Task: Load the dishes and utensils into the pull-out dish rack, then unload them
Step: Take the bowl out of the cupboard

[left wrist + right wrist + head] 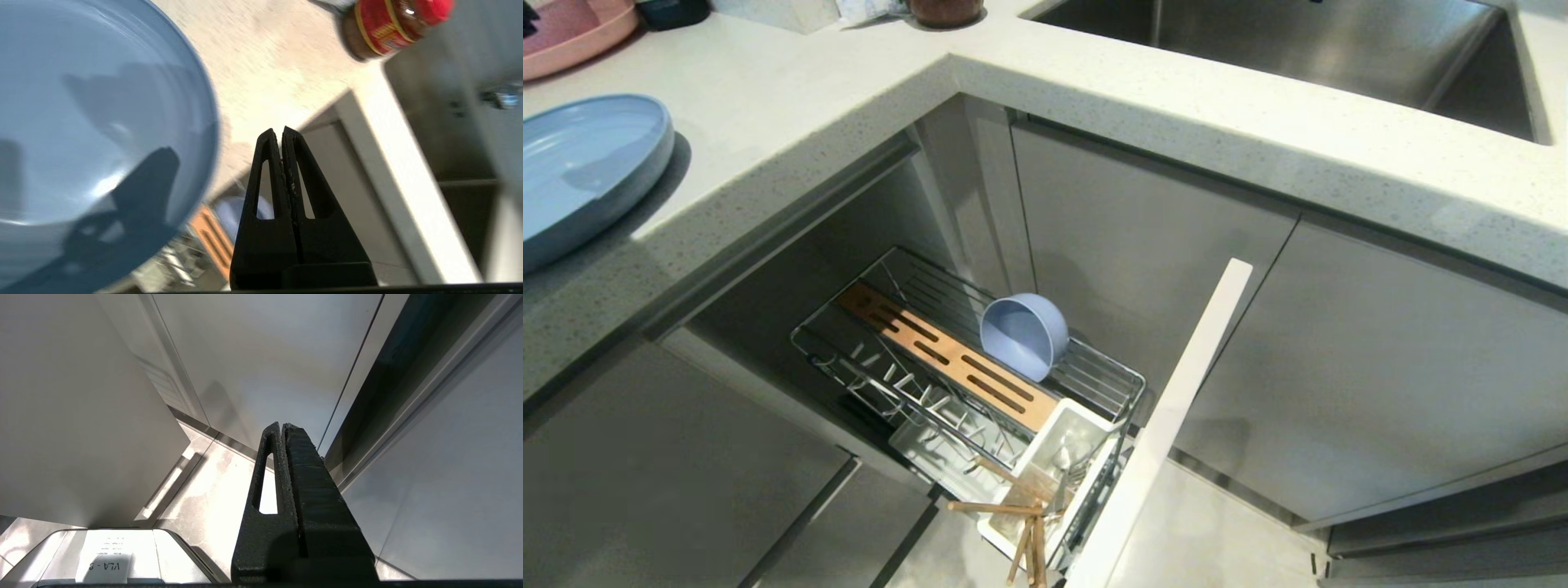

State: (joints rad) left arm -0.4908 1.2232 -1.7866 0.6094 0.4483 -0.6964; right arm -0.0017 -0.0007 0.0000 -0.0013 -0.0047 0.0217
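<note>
The light-blue plate (580, 171) lies on the counter at the far left. In the left wrist view the plate (94, 122) is close beside my left gripper (282, 130), which is shut and empty, apart from the rim. The pull-out dish rack (939, 290) stands open below. The light-blue bowl (1023, 335) rests tilted on its side in the rack by the wooden strip (947, 359). Light-wood chopsticks (1021, 523) and silver metal utensils (1068, 461) sit in the white cup (1045, 457). My right gripper (282, 425) is shut and empty, parked low near the cabinet fronts.
A pink plate (572, 33) and a brown jar (945, 10) stand at the back of the counter (849, 98). The steel sink (1298, 49) is at the back right. The rack's tall cabinet front (1176, 408) juts out towards me.
</note>
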